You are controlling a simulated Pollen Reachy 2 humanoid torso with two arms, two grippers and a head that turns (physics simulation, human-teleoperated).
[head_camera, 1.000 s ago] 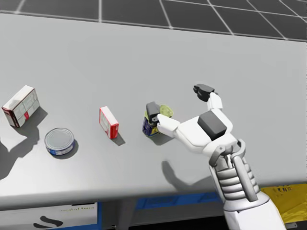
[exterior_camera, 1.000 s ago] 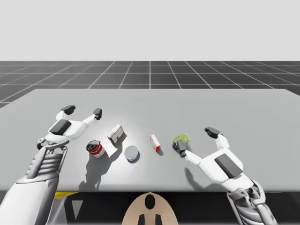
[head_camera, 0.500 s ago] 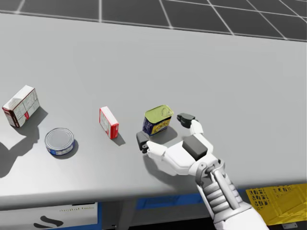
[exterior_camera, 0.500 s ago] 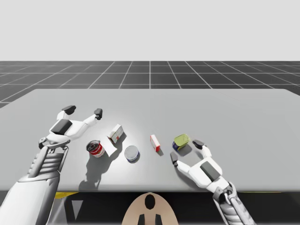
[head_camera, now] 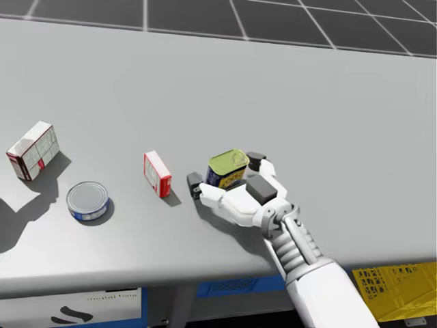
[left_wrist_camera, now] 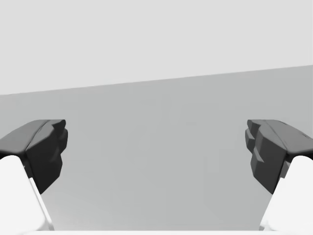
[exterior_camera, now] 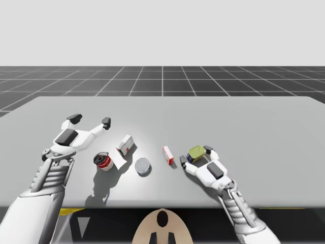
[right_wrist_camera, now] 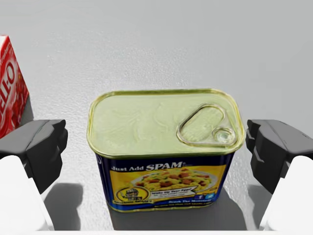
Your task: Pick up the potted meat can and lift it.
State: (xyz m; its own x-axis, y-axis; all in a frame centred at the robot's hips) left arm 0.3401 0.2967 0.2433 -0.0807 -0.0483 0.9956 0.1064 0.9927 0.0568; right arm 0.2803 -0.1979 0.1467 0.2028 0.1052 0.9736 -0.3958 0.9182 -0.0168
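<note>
The potted meat can (right_wrist_camera: 164, 147) is a blue rectangular can with a yellow-green pull-tab lid, standing upright on the grey table (exterior_camera: 264, 132). In the high view the can (exterior_camera: 196, 152) is right of centre, and in the head view the can (head_camera: 227, 166) is near the middle. My right gripper (right_wrist_camera: 155, 152) is open, one finger on each side of the can, with a gap on the red box's side and barely any on the other. The right gripper (exterior_camera: 196, 155) (head_camera: 225, 172) comes at it from the near side. My left gripper (exterior_camera: 90, 120) (left_wrist_camera: 156, 152) hovers open at the far left, holding nothing.
A small red box (exterior_camera: 168, 154) (head_camera: 157, 173) (right_wrist_camera: 10, 88) stands just left of the can, close to one right finger. Further left are a flat blue tin (exterior_camera: 143, 166) (head_camera: 87, 200), a white-and-red box (exterior_camera: 125, 145) (head_camera: 31, 150) and a red can (exterior_camera: 103, 161).
My right gripper drew back from the can's right side toward the table's near edge, then moved forward so its fingers straddle the can. The left arm stayed put.
</note>
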